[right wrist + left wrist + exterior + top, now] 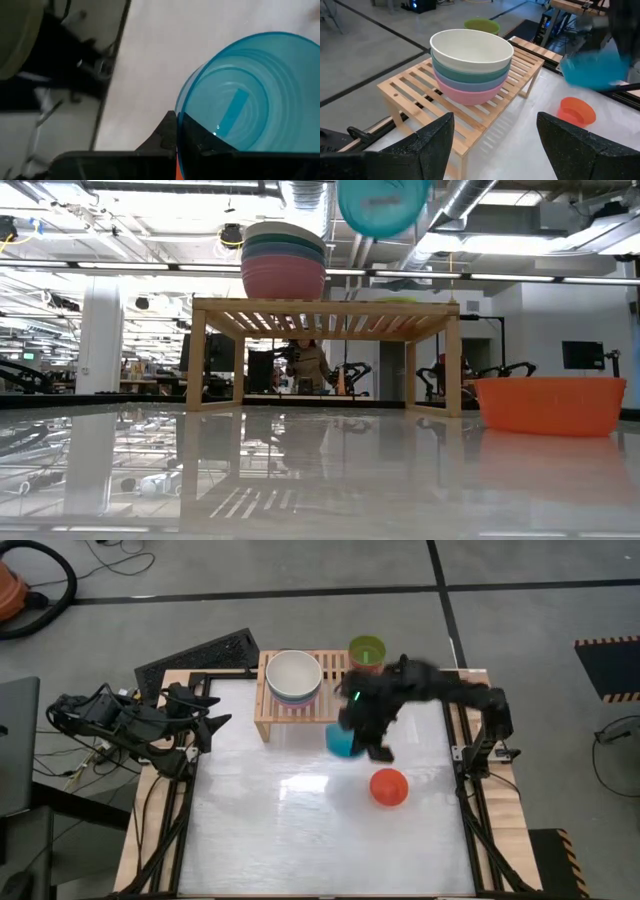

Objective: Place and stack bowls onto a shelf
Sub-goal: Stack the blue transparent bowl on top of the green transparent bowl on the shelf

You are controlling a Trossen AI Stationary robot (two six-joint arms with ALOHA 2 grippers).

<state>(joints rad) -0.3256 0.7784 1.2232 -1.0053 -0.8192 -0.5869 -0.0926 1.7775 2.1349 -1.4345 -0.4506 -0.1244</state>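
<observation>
At the table's left edge our left gripper (215, 725) waits with its fingers spread wide and nothing between them. Next comes the low light-wood slatted shelf (268, 710), carrying a stack of large round plastic bowls (293, 678), cream-white on top, with the small olive-green plastic bowl (367, 651) at its right end. Just in front of the shelf, our right gripper (362, 735) pinches the rim of the small cyan plastic bowl (340, 740) and holds it high above the table. Right of that, the small orange-red plastic bowl (389, 787) sits on the tabletop. We judge the rim grip thin: a fast swing could tip or drop the bowl, or clip the tall stack.
</observation>
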